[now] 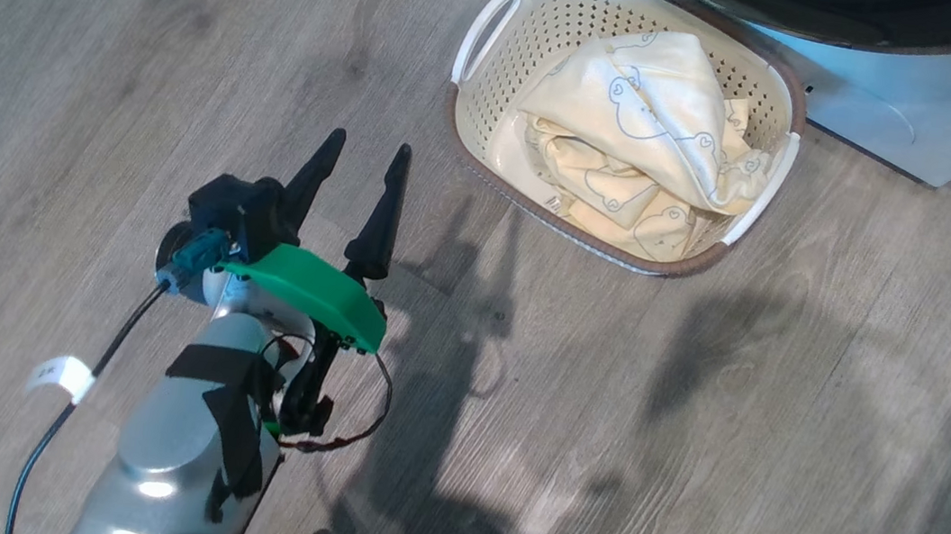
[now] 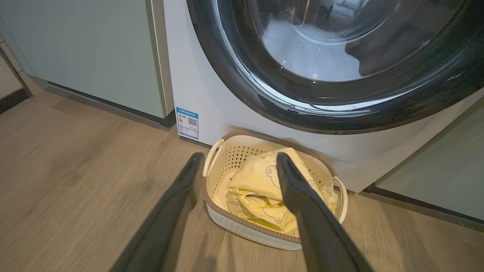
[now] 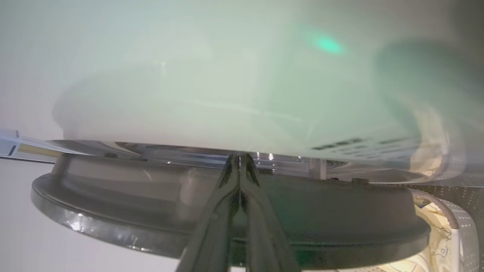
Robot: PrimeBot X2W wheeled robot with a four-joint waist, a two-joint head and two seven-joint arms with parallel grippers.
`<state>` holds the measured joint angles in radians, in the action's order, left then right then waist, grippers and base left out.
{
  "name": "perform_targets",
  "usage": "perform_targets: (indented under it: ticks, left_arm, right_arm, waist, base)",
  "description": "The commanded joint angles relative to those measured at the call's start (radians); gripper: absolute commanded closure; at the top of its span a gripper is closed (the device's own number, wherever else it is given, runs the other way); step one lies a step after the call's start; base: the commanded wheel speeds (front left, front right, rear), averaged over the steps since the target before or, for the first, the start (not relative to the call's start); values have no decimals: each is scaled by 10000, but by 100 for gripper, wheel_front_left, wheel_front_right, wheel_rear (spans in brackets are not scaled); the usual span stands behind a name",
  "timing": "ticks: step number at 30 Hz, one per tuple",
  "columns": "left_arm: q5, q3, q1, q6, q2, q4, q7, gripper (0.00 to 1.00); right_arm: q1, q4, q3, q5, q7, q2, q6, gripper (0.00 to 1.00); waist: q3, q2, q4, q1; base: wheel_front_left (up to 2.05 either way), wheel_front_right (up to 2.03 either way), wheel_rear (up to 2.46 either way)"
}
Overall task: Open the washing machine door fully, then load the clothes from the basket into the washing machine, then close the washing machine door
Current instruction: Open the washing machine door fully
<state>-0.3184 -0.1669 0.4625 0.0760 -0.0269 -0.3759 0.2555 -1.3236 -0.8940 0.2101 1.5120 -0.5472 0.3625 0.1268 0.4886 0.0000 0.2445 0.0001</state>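
Head cam: left hand (image 1: 370, 143) spread open over the floor (image 1: 105, 31), left of the basket (image 1: 512, 45) with the clothes (image 1: 648, 116). Left wrist cam adds the washing machine (image 2: 204, 87) right behind it. Right wrist cam: right hand (image 3: 238, 156) pinched shut by the washing machine door (image 3: 113, 211).

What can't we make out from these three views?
- Head view: the washing machine door is cut off by the top edge; just a dark arc.
- Left wrist view: a finger of the open left claw covers part of the clothes; clothes hide the basket floor. Blue label text too small.
- Right wrist view: blurred close-up; whether the shut right claw touches the door is unclear.
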Motion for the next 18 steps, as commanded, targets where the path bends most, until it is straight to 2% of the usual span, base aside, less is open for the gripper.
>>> perform_targets:
  ticks: [1, 18]
  left_arm:
    - [-73, 275, 275, -21, -233, 301, 63, 0]
    - [78, 431, 71, 20, -233, 142, 63, 0]
  right_arm:
    - [-353, 422, 131, 6, -168, -248, 39, 100]
    - [872, 1439, 612, 417, -1331, -269, 39, 100]
  waist:
    - [-2, 0, 7, -1]
    - [-633, 0, -118, -1]
  base:
    - [0, 0, 0]
    - [0, 0, 0]
